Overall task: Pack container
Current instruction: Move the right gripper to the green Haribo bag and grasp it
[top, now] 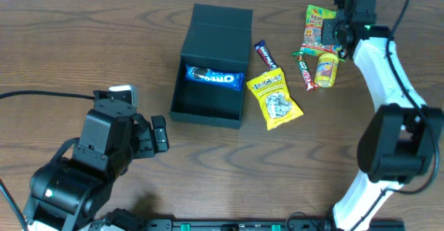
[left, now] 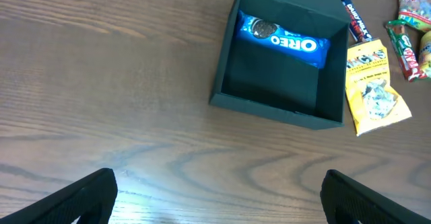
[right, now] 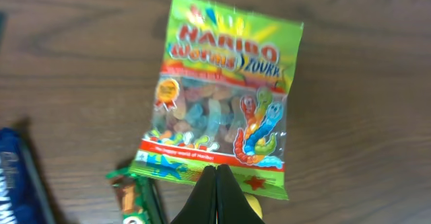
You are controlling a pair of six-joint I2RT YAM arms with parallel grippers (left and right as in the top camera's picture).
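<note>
The right gripper (right: 215, 183) is covering the lower edge of the Haribo bag (right: 222, 96). Beside that bag, a green bar (right: 138, 197) is running off-frame.

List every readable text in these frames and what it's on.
"OREO": blue packet lying inside the container.
"HARIBO": green gummy bag.
"ZOURR": same bag, under the brand; the word to its left is "Worms".
Too small to read: print on the yellow packet, dark bar and green-red bar.
</note>
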